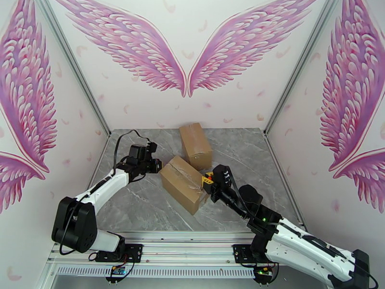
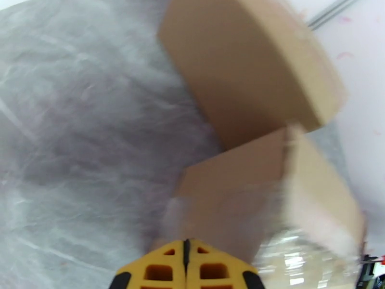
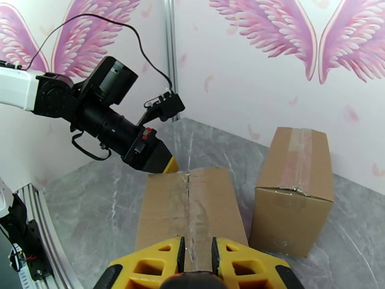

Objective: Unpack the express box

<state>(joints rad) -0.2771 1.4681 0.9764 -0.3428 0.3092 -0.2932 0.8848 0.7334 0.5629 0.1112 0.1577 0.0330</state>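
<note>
The express box (image 1: 185, 184), brown cardboard with clear tape along its top seam, lies diagonally on the grey marble table. My left gripper (image 1: 159, 165) is at the box's far-left end, its yellow fingers (image 2: 166, 266) pressed together with nothing between them. In the left wrist view the box's end face (image 2: 231, 189) is just ahead of the fingertips, blurred. My right gripper (image 1: 208, 180) is at the box's near-right end. In the right wrist view its yellow fingertips (image 3: 163, 258) stand a narrow gap apart over the taped seam (image 3: 188, 203), and the left gripper (image 3: 169, 165) touches the far end.
A second taped cardboard box (image 1: 196, 144) stands just behind the express box, close to its far-right side (image 3: 296, 189). The booth's wing-patterned walls and metal posts (image 1: 284, 87) enclose the table (image 1: 144, 203). Bare marble lies to the left and front.
</note>
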